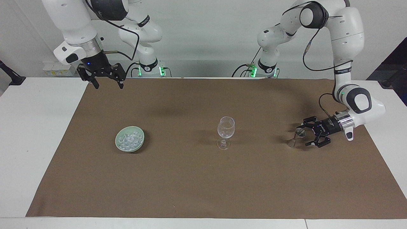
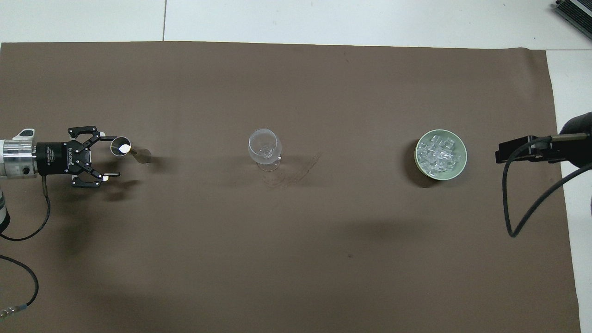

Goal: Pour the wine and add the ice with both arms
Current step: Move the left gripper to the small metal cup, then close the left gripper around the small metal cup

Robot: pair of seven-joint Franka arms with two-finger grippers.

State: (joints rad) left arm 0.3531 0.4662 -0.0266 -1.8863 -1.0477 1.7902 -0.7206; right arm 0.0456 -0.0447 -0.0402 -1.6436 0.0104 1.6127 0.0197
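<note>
Left gripper [image 1: 306,135] is seen low over the mat [image 1: 203,178], fingers [image 2: 107,137] spread apart, nothing held. The jigger [image 1: 297,136] (small metal measure on a stem, upright) sits between the fingertips or just beside them; contact cannot be told. In the overhead view one finger is at the jigger's rim while the other lies nearer the robots, so the jigger looks off-centre in the opening.

Right gripper [image 1: 102,78] is parked high over the counter edge by its own base, fingers apart, empty, waiting.

Ice [image 1: 129,140] is heaped in the green bowl [image 1: 140,147], toward the right arm's end. The glass [image 1: 225,131] stands mid-mat, between bowl and jigger, well apart from both.

Step judged: pre-grasp on the jigger; no pouring or ice done yet.

Risks:
- Jigger knocked over by the nearer finger on closing, since it is narrow-footed and off-centre.
- Contents spilled if it is clamped tilted.
- Slip of smooth metal between the fingers when lifted.
- Glass tipped later (tall stem) if it is struck by the jigger during the pour.
</note>
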